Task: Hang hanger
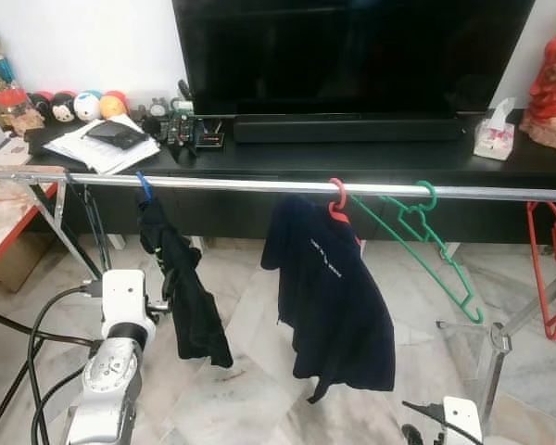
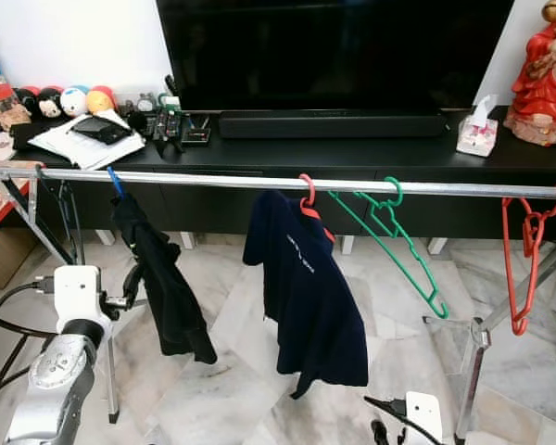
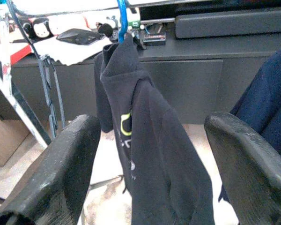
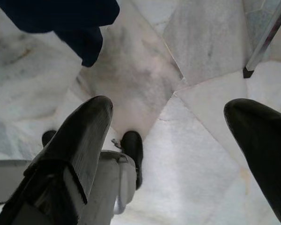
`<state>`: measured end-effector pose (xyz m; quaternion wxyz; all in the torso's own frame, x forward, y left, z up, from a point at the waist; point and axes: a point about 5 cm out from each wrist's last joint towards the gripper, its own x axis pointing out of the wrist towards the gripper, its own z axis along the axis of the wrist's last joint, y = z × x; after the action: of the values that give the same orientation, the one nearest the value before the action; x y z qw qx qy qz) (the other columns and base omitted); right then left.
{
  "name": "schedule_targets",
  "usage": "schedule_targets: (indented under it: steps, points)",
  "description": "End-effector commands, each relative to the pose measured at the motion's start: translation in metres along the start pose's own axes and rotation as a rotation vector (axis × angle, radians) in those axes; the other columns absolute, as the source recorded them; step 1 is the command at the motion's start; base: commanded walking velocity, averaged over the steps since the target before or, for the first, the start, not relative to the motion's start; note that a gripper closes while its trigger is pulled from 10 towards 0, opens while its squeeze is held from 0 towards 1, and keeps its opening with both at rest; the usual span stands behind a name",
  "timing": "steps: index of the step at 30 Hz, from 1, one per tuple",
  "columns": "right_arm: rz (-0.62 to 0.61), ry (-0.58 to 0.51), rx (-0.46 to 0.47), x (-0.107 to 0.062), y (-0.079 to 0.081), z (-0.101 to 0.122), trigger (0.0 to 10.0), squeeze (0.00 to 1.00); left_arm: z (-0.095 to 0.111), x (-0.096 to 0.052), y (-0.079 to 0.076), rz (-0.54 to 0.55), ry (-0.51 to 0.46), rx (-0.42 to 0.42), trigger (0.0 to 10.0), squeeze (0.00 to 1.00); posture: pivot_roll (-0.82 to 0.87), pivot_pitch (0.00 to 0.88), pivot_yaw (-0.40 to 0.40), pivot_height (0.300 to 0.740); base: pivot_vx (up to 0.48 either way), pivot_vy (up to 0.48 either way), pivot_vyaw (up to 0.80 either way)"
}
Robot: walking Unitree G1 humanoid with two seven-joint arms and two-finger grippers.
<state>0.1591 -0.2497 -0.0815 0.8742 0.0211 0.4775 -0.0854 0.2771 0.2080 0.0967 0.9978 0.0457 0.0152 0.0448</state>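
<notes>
Marble floor tiles (image 1: 241, 389) spread beneath a long silver clothes rail (image 1: 259, 185) that stands before a black TV worktop (image 1: 371, 158). On the rail hang a blue hanger with a black garment (image 1: 181, 287), a red hanger carrying a navy shirt (image 1: 329, 287), an empty green plastic hanger (image 1: 426, 246) and an empty red hanger (image 1: 547, 269).

From the left wrist, the left end effector (image 3: 150, 173) is spread wide, grasping nothing, aimed at the black garment.

From the right wrist, the right end effector (image 4: 178, 154) is likewise released, pointing at the floor.

Judging by this, the hanging looks done; next calls for backing away.
</notes>
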Motion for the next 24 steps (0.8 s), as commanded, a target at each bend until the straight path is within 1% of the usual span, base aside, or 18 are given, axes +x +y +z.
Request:
schedule_targets:
  steps: [1, 3, 6, 24]
  points:
    - [-0.004, 0.008, -0.046, 0.0004, -0.0023, 0.0041, 10.0, 0.0, -0.0057, -0.0007, 0.0046, 0.023, 0.038, 0.011, 10.0, 0.0, -0.08, 0.0, 0.039, 0.74, 0.266, 0.0, 0.8]
    - [0.005, 0.009, -0.014, 0.0005, -0.0013, 0.0034, 10.0, 0.0, -0.0069, -0.0007, 0.0054, 0.033, 0.045, 0.009, 10.0, 0.0, -0.08, 0.001, 0.038, 0.74, 0.283, 0.0, 0.28]
    - [0.006, 0.007, -0.003, 0.0005, -0.0011, 0.0035, 10.0, 0.0, -0.0066, -0.0004, 0.0056, 0.034, 0.044, 0.007, 10.0, 0.0, -0.08, 0.002, 0.038, 0.74, 0.287, 0.0, 0.0]
    - [0.011, 0.009, -0.029, 0.0007, -0.0017, 0.0053, 10.0, 0.0, -0.0072, -0.0001, 0.0056, 0.034, 0.05, 0.002, 10.0, 0.0, -0.08, 0.009, 0.035, 0.74, 0.289, 0.0, 0.0]
